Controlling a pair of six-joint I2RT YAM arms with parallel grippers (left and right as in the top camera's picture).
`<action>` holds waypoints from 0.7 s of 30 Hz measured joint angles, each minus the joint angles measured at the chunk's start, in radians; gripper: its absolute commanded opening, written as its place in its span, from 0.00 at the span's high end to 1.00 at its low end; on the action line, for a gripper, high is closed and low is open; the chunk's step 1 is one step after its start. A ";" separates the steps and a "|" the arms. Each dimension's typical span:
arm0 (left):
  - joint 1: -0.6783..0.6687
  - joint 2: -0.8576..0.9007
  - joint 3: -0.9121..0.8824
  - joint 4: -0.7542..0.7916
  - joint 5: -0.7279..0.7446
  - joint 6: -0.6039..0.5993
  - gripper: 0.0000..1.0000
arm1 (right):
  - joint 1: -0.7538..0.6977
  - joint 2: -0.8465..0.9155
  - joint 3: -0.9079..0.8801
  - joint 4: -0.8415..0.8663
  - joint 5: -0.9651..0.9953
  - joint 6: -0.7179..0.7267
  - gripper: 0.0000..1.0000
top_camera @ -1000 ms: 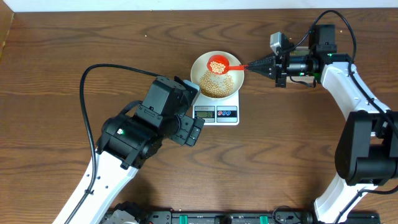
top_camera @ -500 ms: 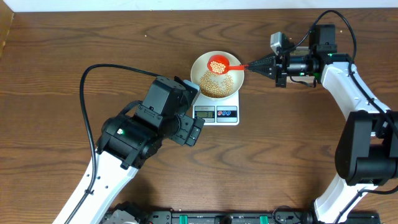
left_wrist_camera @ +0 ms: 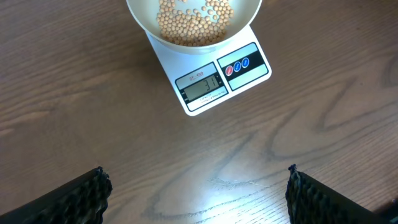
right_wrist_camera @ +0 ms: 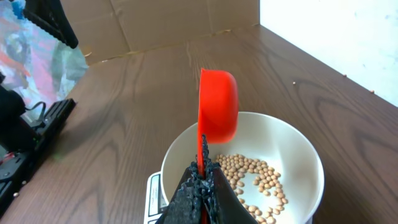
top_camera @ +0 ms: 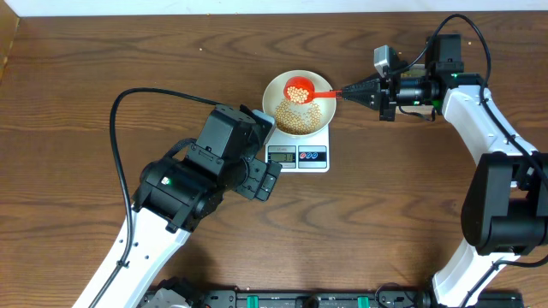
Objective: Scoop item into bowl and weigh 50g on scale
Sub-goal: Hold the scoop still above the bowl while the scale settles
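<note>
Beans (top_camera: 299, 88) in scoop (top_camera: 323, 91) seen overhead only | right fingers (right_wrist_camera: 191, 194) clamp its handle | left fingers (left_wrist_camera: 69, 199) apart

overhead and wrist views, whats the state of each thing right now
scoop: holding beans, held over the bowl
bowl: sitting on the scale, partly filled
beans: most piled in the bowl, some in the scoop
scale: on, digits showing 31
left claw: open, empty, above the table near the scale
right claw: shut on the scoop handle
</note>
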 measured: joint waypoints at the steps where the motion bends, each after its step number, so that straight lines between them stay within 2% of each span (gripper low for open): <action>1: 0.000 0.000 0.000 0.000 0.000 0.000 0.08 | 0.000 0.000 0.000 0.000 0.001 0.000 0.99; 21: 0.000 0.000 0.000 0.000 0.000 0.000 0.08 | 0.000 0.000 0.000 -0.003 0.049 0.026 0.99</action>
